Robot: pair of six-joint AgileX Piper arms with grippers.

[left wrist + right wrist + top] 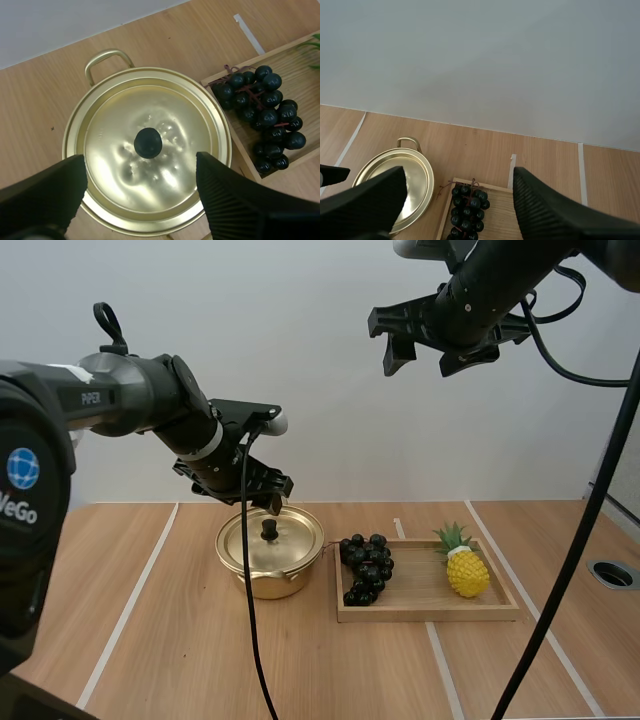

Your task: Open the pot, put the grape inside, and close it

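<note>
Over the lidded pot [268,583], the "PiPER" arm [130,395] holds jaws apart.

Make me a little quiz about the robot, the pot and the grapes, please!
1. True or false: the lid is on the pot.
2. What shares the wooden tray with the grapes? A a pineapple, B a banana, C a cup.
3. Fill in: the open left gripper hovers over the lid's black ____.
Key: 1 true; 2 A; 3 knob.
</note>
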